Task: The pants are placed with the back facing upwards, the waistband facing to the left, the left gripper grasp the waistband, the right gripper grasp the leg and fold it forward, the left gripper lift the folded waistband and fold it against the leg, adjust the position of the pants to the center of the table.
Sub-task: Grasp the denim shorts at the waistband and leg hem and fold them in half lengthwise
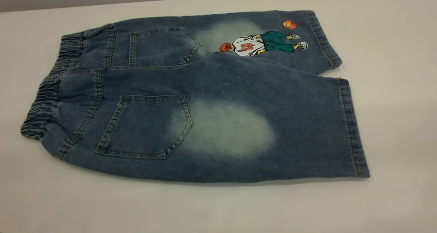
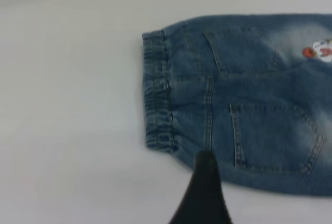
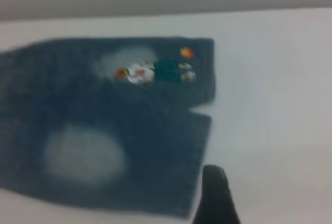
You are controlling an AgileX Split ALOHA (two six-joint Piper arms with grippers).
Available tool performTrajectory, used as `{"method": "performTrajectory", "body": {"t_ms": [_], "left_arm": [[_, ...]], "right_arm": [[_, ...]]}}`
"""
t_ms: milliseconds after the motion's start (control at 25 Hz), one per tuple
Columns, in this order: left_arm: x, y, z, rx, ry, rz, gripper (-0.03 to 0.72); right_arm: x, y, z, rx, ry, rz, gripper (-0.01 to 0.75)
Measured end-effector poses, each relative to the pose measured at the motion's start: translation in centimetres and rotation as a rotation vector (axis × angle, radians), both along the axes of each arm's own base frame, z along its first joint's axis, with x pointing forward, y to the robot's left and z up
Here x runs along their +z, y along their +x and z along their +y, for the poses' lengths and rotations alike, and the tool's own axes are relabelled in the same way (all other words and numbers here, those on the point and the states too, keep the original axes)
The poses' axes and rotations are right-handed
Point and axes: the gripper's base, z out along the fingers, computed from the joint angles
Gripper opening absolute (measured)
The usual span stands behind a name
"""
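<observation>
The pants (image 1: pixel 205 82) lie flat on the table (image 1: pixel 392 55), back pockets up, with the elastic waistband (image 1: pixel 47 89) at the left. The plain leg (image 1: pixel 273 130), with its pale oval patch, lies nearest the front; the leg with the cartoon print (image 1: pixel 263 43) lies behind it. Neither gripper shows in the exterior view. In the left wrist view, one black finger (image 2: pixel 205 193) of my left gripper (image 2: pixel 249 203) hovers over the waistband (image 2: pixel 158 94) end's near edge. One finger (image 3: pixel 215 195) of my right gripper (image 3: pixel 249 203) hovers beside the plain leg's hem (image 3: pixel 199 167). Both are open and hold nothing.
Bare white tabletop surrounds the shorts on every side, with wide room at the front (image 1: pixel 205 209) and right. The table's far edge (image 1: pixel 102 4) runs along the back, against a grey wall.
</observation>
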Motion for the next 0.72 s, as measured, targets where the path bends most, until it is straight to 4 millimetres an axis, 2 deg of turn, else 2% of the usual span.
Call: {"method": "performTrajectory", "body": {"t_ms": [120,240,480,720], "left_arm": [[0.8,0.5,-0.1,-0.001,-0.01,0.053,0.54],[2.0,2.2,-0.1,0.018,-0.049,0.082,0.535],[2.2,8.3,-0.1,0.091,-0.119,0.2,0.507],[-0.1,15.0,0.0,0.106,-0.081,0.336,0.507]], "right_arm": [[0.2,0.2,0.2,0.01,0.024,0.019,0.426],[0.8,2.0,0.5,0.026,0.013,0.05,0.426],[0.9,7.1,1.6,0.079,0.008,0.184,0.426],[-0.5,12.6,2.7,0.079,0.09,0.342,0.426]]}}
